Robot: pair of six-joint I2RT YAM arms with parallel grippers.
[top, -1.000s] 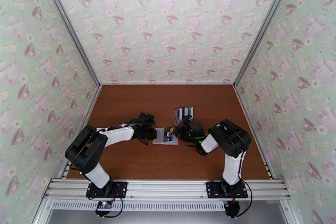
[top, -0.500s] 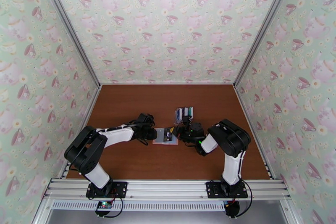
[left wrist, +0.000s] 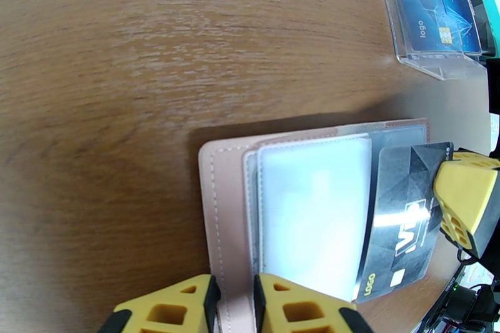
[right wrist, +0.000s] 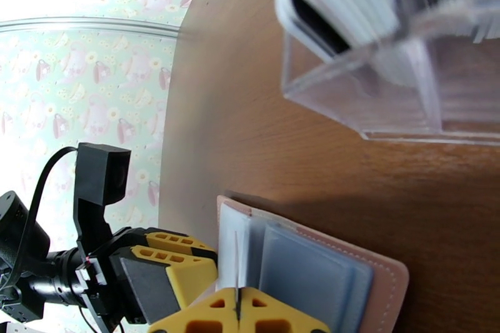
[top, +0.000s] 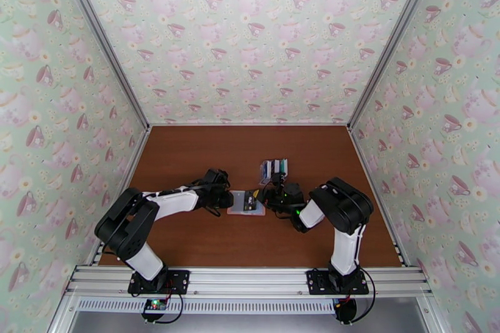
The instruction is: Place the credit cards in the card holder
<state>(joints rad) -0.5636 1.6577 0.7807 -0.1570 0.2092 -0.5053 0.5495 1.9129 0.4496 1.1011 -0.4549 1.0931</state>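
Observation:
The card holder [top: 245, 203], a pink wallet, lies open on the brown table with its pale pockets [left wrist: 309, 203] facing up. My left gripper [left wrist: 236, 293] is shut on the wallet's near pink edge, one yellow finger on each side. A black credit card [left wrist: 400, 209] marked VIP lies slanted over the wallet's right pocket. My right gripper [right wrist: 237, 306] is shut on this card, which shows edge-on [right wrist: 236, 259] in the right wrist view. One yellow finger [left wrist: 465, 203] of that gripper covers the card's right corner. In the top view the two grippers [top: 230, 198] [top: 265, 197] flank the wallet.
A clear plastic card rack [top: 275, 168] stands just behind the wallet and holds several more cards, a blue VIP one [left wrist: 431, 3] in front. Its clear wall [right wrist: 387, 78] is close above my right gripper. Patterned walls enclose the table [top: 187, 159] on three sides.

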